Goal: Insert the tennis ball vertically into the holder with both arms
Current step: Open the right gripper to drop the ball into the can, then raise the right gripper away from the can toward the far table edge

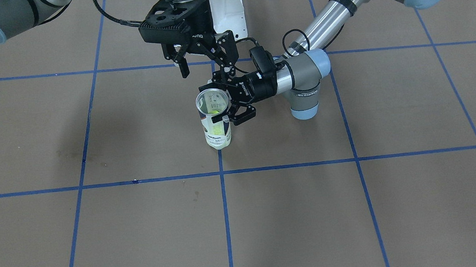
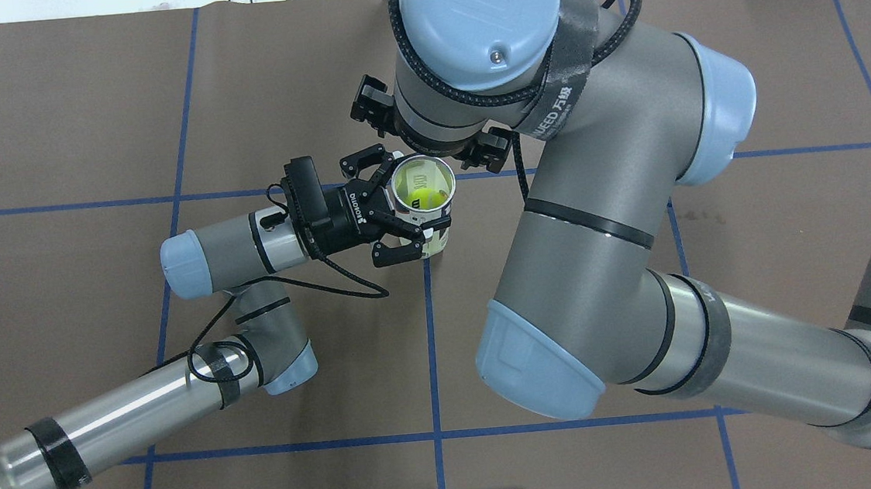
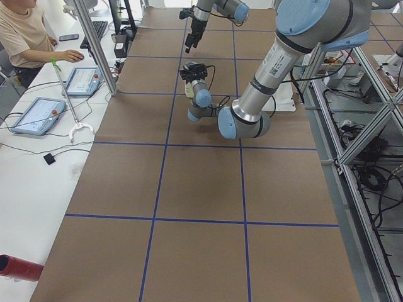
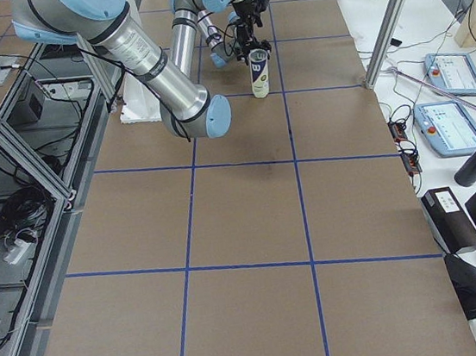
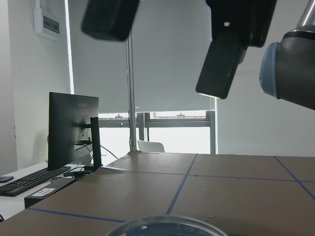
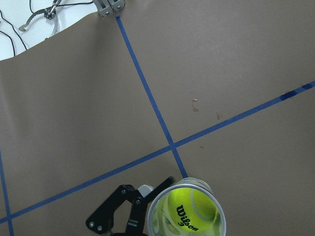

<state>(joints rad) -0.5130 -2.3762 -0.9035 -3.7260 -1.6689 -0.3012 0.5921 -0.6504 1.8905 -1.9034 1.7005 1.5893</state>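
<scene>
The holder (image 1: pixel 216 128), a clear can with a white and navy label, stands upright at the table's centre. A yellow-green tennis ball (image 2: pixel 425 196) lies inside it and also shows in the right wrist view (image 6: pixel 189 214). My left gripper (image 1: pixel 219 101) reaches in level from the side. Its fingers (image 2: pixel 397 254) are open around the holder (image 2: pixel 439 236) just under the metal rim. My right gripper (image 1: pixel 205 71) hangs open and empty just above and behind the can's mouth. Its fingers (image 5: pixel 221 64) show overhead in the left wrist view.
The white pedestal base (image 1: pixel 227 12) stands behind the grippers at the robot's side. Blue tape lines (image 1: pixel 224 218) cross the brown table. An operator (image 3: pixel 25 38) sits at a side desk with tablets (image 3: pixel 34 113). A red bottle (image 3: pixel 19 267) lies at that desk's near end.
</scene>
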